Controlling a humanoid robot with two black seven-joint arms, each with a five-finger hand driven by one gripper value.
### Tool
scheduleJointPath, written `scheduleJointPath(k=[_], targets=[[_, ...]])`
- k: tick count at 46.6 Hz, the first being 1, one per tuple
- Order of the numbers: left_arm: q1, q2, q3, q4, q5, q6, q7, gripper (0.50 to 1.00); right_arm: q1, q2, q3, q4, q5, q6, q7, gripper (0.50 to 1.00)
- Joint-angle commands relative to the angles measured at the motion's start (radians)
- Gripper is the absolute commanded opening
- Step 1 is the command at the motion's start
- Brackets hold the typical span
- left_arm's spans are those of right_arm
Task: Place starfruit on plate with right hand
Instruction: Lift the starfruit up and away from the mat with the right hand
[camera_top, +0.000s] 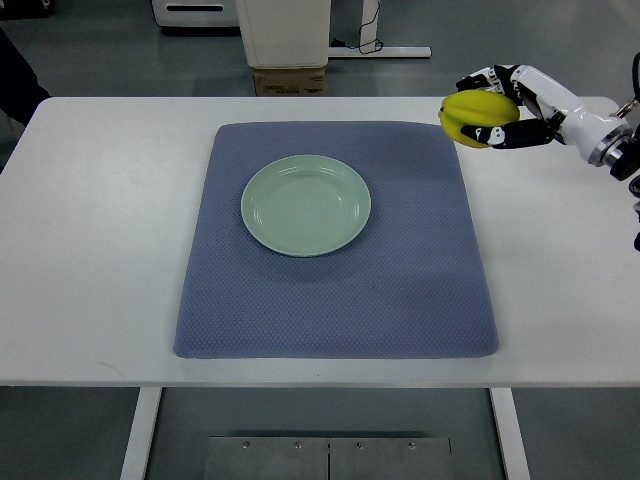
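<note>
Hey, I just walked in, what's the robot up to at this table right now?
The robot's right hand is gripping a yellow starfruit in its fingers, held near the far right corner of the blue mat. The green plate sits empty in the upper middle of the mat, on the white table. The fruit has not reached the plate yet. The left arm is out of view.

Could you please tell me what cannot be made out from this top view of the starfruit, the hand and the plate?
- Starfruit: its far and under sides are hidden by the right hand; height above the table unclear.
- Right arm: cut off by the right edge.
- Left hand: out of frame.
- Plate: fully visible, holds nothing.
</note>
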Motion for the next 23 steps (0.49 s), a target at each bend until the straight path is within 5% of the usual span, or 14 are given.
scheduleJointPath(k=[1, 23], targets=[[0.000, 0.000, 0.001, 0.000, 0.000, 0.000, 0.000, 1.000, 0.001, 0.001, 0.000, 0.001, 0.000, 0.000, -0.005, 0.500], [0.000, 0.000, -0.001, 0.000, 0.000, 0.000, 0.000, 1.000, 0.076, 0.111, -0.003, 0.013, 0.074, 0.005, -0.025, 0.500]])
